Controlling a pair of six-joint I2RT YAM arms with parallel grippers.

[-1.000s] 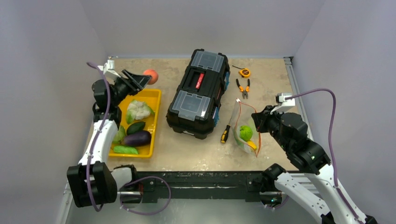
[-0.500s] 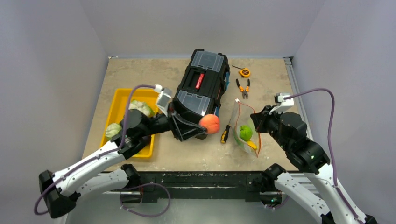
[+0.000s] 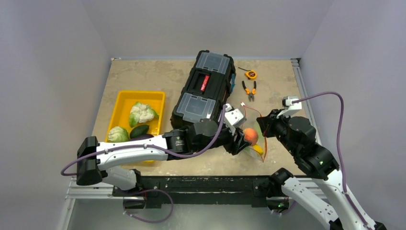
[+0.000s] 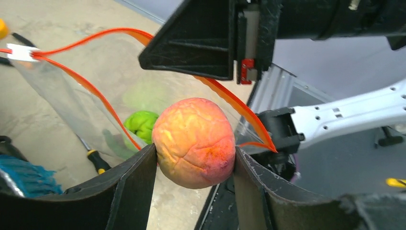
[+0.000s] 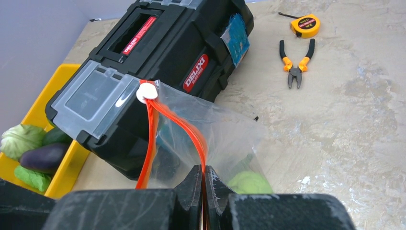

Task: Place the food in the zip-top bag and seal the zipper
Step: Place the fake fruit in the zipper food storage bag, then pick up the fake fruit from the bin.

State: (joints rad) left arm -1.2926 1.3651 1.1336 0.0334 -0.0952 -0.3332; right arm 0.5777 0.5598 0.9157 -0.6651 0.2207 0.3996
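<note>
The left gripper [image 4: 194, 165] is clamped on an orange-pink fruit [image 4: 195, 139], one finger on each side, right at the open mouth of the zip-top bag [image 4: 72, 108]. Whether the fruit has crossed the lip is hard to judge. The right gripper [image 5: 203, 181] has its jaws pressed together on the bag's red-orange zipper [image 5: 178, 120], and the mouth gapes. A green piece [image 4: 140, 125] lies inside the bag. A screwdriver [image 4: 97, 160] lies beside the bag, with the black toolbox [image 5: 158, 57] just beyond. Further left, the yellow tray [image 3: 125, 106] carries a cauliflower [image 3: 142, 113] and other food.
</note>
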